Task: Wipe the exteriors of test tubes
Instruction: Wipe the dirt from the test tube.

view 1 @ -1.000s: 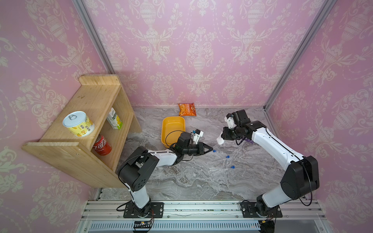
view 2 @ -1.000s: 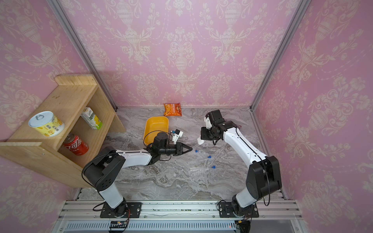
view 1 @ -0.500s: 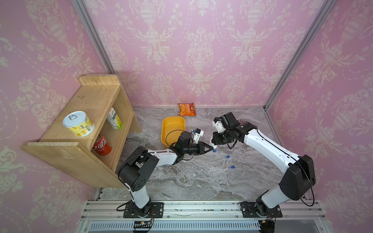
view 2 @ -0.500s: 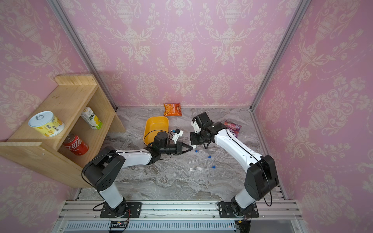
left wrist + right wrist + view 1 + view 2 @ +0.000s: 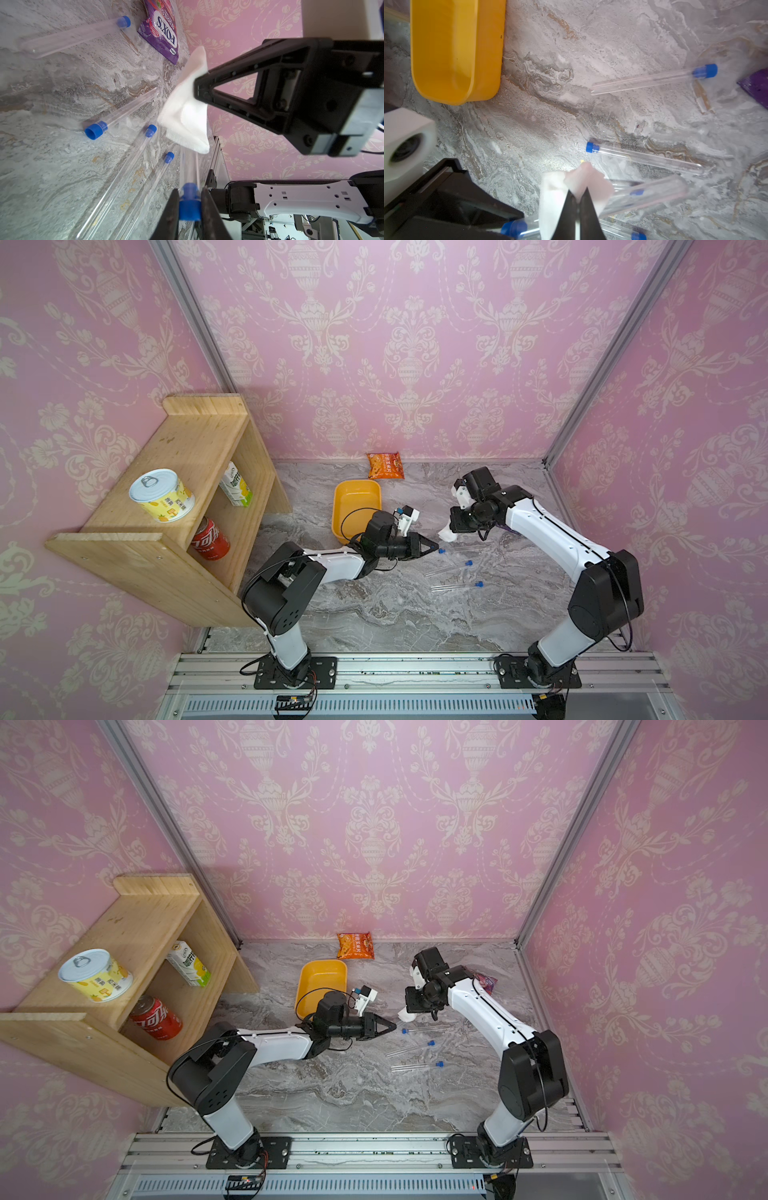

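My left gripper (image 5: 189,195) is shut on the blue cap of a clear test tube (image 5: 188,168), holding it level above the table, as the right wrist view also shows (image 5: 643,195). My right gripper (image 5: 577,193) is shut on a folded white wipe (image 5: 187,116), which hangs near the held tube's capped end. In both top views the grippers meet at mid-table, left (image 5: 432,548) and right (image 5: 453,526), with the wipe (image 5: 406,1014) between them. Several more test tubes (image 5: 449,568) (image 5: 415,1066) (image 5: 645,159) lie on the marble just below.
A yellow bin (image 5: 356,506) sits behind my left gripper. An orange snack bag (image 5: 385,465) lies at the back wall and a purple candy pack (image 5: 484,982) under my right arm. A wooden shelf (image 5: 187,472) with cans and a carton fills the left side.
My right arm has moved slightly left and down, keeping the wipe near the tip of the left gripper. The left arm and its tube have stayed put.
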### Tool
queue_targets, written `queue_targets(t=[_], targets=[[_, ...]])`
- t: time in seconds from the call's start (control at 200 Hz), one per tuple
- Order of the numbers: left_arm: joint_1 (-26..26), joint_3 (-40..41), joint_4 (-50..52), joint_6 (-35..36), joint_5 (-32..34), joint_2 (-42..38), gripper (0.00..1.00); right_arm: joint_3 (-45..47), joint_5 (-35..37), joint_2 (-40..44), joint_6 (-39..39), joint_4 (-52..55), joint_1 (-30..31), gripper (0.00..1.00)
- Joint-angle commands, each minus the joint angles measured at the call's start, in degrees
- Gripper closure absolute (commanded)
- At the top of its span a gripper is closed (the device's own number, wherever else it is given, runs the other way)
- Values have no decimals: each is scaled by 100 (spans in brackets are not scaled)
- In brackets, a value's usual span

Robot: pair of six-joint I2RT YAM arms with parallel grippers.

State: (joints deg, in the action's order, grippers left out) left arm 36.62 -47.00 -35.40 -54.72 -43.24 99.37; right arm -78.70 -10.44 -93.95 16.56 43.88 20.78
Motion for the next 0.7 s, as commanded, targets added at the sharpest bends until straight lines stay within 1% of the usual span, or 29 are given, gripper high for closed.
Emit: queue_targets(t=[0.0, 0.115, 0.28, 0.45, 0.515, 0.695], targets=[[38, -90, 77, 202, -149, -215, 81, -154, 168, -172, -280, 165, -167, 100], [38, -81, 94, 207, -149, -253, 81, -157, 265, -310, -355, 151, -357, 100], [21, -33, 104, 207, -147, -278, 80, -93, 357, -300, -348, 20, -657, 100], [-1, 15, 42, 170, -167, -279, 80, -193, 605, -435, -385, 113, -923, 100], [-16, 38, -18, 123, -176, -299, 80, -231, 850, -513, -431, 193, -976, 100], [-74, 68, 80, 176, -167, -390, 80, -244, 2253, -464, -601, 390, -987, 100]])
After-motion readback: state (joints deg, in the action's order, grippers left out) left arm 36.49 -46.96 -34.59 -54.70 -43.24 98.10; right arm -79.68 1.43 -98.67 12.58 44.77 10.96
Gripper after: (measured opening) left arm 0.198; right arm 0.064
